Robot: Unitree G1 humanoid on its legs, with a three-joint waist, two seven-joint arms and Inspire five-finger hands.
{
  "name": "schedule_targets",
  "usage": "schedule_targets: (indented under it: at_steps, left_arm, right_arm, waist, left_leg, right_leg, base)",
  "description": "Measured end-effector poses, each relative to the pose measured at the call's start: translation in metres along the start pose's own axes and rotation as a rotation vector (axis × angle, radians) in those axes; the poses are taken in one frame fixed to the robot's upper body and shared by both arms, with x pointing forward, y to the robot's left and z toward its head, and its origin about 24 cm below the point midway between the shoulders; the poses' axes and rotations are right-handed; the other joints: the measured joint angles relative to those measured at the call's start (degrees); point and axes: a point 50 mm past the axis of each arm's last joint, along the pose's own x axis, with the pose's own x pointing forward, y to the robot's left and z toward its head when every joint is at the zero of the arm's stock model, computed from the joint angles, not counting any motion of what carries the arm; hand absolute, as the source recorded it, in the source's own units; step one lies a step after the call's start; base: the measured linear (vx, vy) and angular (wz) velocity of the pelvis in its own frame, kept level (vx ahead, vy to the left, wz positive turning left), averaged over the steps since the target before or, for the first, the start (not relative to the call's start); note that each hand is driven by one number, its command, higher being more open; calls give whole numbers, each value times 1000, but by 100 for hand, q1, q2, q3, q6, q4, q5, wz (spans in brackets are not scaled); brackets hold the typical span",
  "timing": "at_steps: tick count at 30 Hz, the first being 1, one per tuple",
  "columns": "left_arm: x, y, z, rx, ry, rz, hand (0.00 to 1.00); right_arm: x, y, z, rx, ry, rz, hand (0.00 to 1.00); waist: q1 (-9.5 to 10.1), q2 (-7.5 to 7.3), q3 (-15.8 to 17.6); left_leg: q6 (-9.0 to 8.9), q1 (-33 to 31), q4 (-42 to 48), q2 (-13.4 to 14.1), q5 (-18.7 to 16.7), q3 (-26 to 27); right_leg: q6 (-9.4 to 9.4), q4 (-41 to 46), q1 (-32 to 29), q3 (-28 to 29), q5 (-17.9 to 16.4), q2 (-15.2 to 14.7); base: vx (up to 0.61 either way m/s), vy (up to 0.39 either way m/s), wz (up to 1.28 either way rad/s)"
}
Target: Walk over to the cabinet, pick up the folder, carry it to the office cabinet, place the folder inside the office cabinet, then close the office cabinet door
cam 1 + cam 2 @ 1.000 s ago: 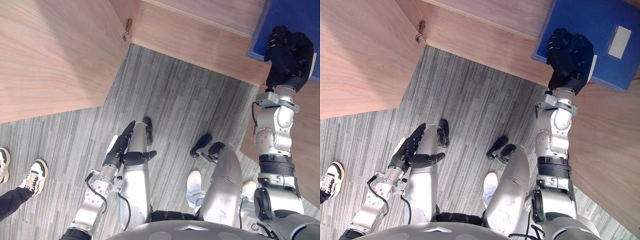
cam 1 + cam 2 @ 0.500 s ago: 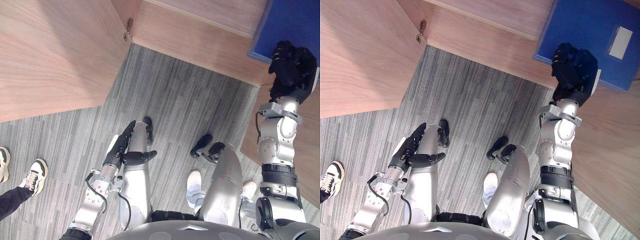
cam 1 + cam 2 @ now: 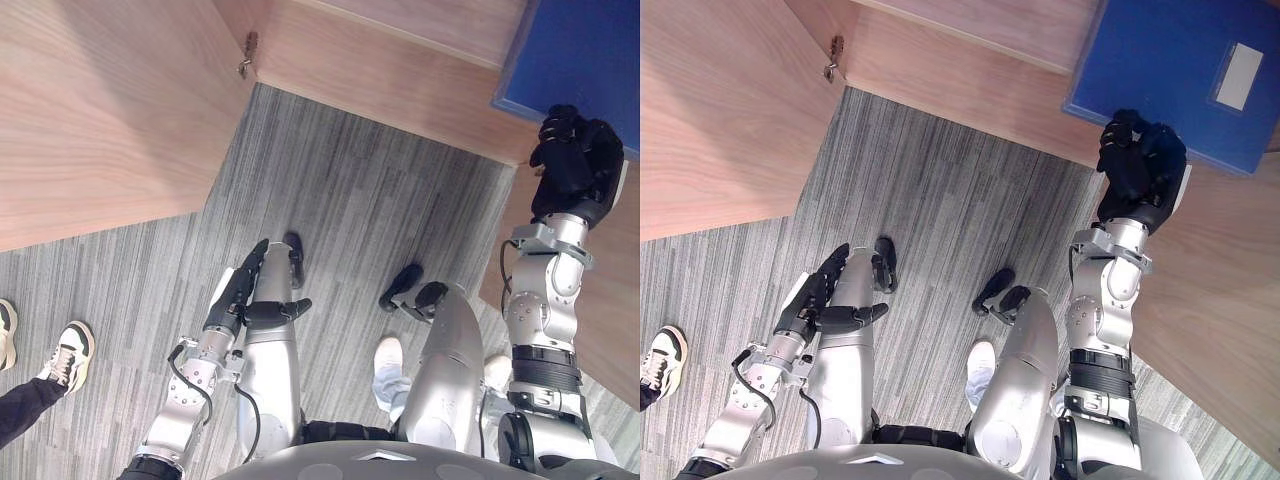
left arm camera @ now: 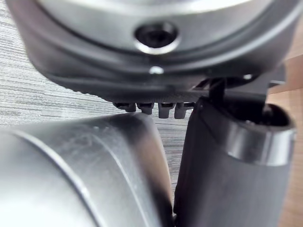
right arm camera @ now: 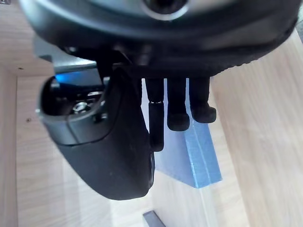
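Observation:
The blue folder [image 3: 1180, 50] with a white label lies flat inside the wooden office cabinet [image 3: 970, 70] at the upper right. My right hand [image 3: 1140, 165] is raised just in front of the folder's near edge, apart from it. In the right wrist view its fingers [image 5: 179, 106] hang relaxed and hold nothing, with the folder [image 5: 199, 156] showing past them on the wood. My left hand [image 3: 240, 290] hangs beside my left leg with straight fingers, holding nothing.
The cabinet door [image 3: 100, 110] stands swung open at the left, with its metal hinge [image 3: 245, 55] at the corner. Grey striped carpet [image 3: 350, 190] lies between door and cabinet. A person's shoe [image 3: 68, 350] and dark trouser leg are at the lower left.
My right hand has drawn back from on top of the folder to just off its near edge. The folder stays in the cabinet. The left hand has not moved.

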Motion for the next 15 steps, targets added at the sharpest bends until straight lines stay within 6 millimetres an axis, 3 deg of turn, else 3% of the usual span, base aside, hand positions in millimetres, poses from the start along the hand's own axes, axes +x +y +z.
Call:
schedule_targets:
  at_steps: [5,15]
  left_arm:
    - [0,0,0,-1,0,-1,100]
    - [4,-5,5,-3,-13,-19,100]
  right_arm:
    - [13,15,8,40,-44,27,0]
    - [36,19,11,52,-53,0,0]
  waist:
    - [2,0,0]
    - [92,4,-2]
  left_leg:
    - [2,2,33,-12,1,36]
    - [38,-36,59,-100,38,46]
  right_leg:
    - [-4,98,-69,82,-4,-42]
    - [-29,230,-130,101,-26,-167]
  base:
    - [0,0,0]
    - [-11,-2,4]
